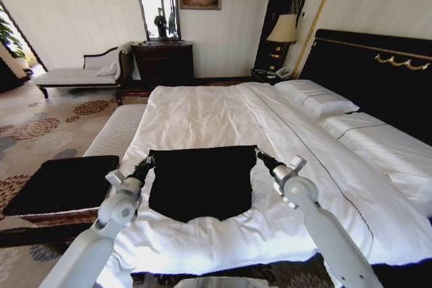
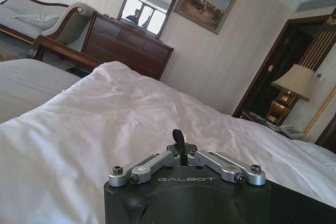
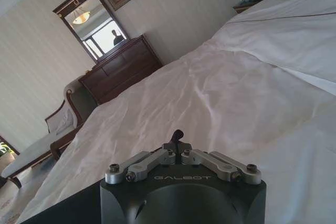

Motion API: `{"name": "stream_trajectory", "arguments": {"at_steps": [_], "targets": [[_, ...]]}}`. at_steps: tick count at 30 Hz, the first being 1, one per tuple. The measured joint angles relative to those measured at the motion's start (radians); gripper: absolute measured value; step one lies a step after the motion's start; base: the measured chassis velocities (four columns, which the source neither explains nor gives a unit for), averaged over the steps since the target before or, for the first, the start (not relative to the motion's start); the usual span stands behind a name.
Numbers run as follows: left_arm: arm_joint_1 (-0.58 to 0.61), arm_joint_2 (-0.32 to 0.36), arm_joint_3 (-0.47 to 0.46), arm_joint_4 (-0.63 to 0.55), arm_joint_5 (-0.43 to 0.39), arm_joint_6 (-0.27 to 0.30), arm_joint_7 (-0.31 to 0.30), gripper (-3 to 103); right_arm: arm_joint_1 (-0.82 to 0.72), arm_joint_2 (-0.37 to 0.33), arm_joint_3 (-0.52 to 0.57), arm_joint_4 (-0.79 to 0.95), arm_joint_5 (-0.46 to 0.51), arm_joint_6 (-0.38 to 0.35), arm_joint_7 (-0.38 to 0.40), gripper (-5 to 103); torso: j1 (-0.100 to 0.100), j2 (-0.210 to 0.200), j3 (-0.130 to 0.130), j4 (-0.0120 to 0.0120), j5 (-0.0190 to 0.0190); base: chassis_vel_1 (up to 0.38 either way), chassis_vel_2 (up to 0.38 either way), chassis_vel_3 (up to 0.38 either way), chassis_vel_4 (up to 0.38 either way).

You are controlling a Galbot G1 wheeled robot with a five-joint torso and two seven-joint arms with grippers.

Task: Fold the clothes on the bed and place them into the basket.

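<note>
Head view: both grippers, left (image 1: 147, 162) & right (image 1: 259, 154), fingers pressed together pinching the far corners of the black T-shirt (image 1: 201, 180), held spread above the bed (image 1: 202, 116). Folding step underway; next needs both corners moved evenly. Basket (image 1: 61, 183) sits left.

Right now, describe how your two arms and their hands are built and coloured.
Both arms are smooth pale grey tubes ending in rounded silver-grey wrist joints, then slim black forearm sections. The left hand and right hand are small and black. In the wrist views each hand has a black housing lettered GALBOT in pale type, with silver metal linkage bars bolted across it and thin black fingers.
</note>
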Motion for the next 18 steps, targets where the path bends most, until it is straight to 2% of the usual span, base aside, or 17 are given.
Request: {"name": "stream_trajectory", "arguments": {"at_steps": [1, 5, 10, 18], "targets": [[0.0, 0.0, 0.0, 0.0, 0.0, 0.0, 0.0, 0, 0.0, 0.0, 0.0, 0.0, 0.0, 0.0, 0.0, 1, 0.0, 0.0, 0.0, 0.0, 0.0, 0.0, 0.0, 0.0, 0.0], [-0.081, -0.031, 0.052, 0.135, 0.03, -0.01, 0.059, 0, 0.101, 0.056, -0.068, -0.175, -0.052, 0.021, -0.019, 1, 0.0, 0.0, 0.0, 0.0009, 0.0002, 0.0, 0.0, 0.0, 0.0], [-0.174, -0.064, 0.093, 0.252, 0.041, -0.017, 0.077, 0, 0.187, 0.083, -0.117, -0.311, -0.092, 0.051, -0.04, 1, 0.0, 0.0, 0.0, 0.0002, 0.0002, 0.0, 0.0, 0.0, 0.0], [-0.27, -0.116, 0.119, 0.396, 0.077, -0.034, 0.121, 0, 0.261, 0.117, -0.143, -0.424, -0.154, 0.093, -0.06, 1, 0.0, 0.0, 0.0, 0.0003, 0.0001, 0.0, 0.0, 0.0, 0.0]]}}
